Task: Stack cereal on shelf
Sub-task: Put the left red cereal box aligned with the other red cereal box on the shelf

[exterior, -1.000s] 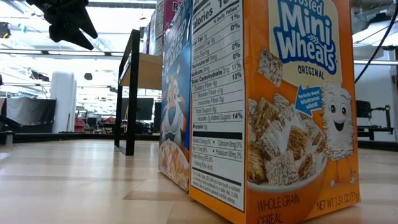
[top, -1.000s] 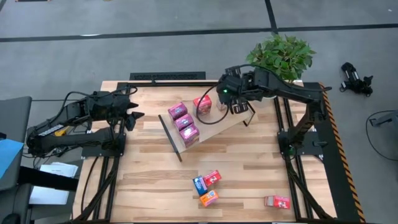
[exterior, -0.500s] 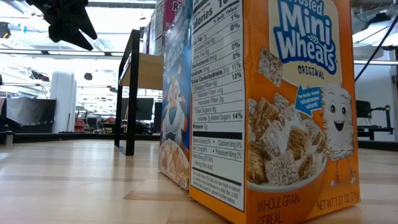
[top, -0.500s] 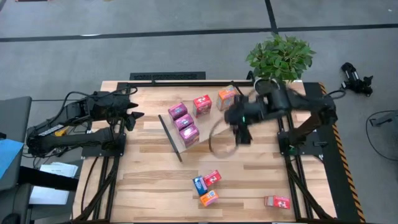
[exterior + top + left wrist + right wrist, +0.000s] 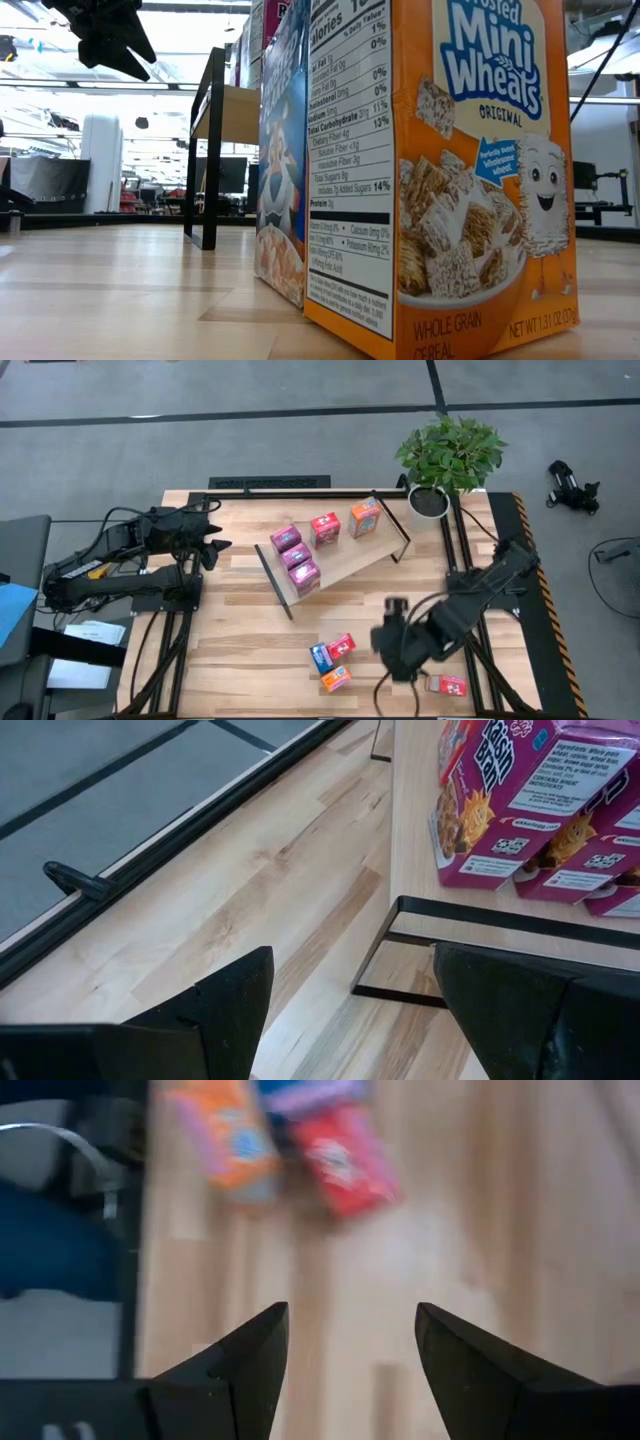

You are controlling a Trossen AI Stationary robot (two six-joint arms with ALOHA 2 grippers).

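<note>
High view: the shelf lies tilted across the upper middle of the frame and carries five cereal boxes, three magenta ones in a row at its left end, then a red box and an orange box toward upper right. Four boxes wait on the table: a blue/red/orange cluster at lower centre and a lone red box at lower right. The right gripper hangs blurred between the cluster and the lone box, probably to fetch the next one. The left gripper waits at left centre.

Low view: an orange box fills the right half, hiding the right part of the table.

Left wrist view: fingers spread wide, nothing between them; magenta boxes at upper right.

Right wrist view: fingers apart and empty; the blurred cluster lies in the upper left.
</note>
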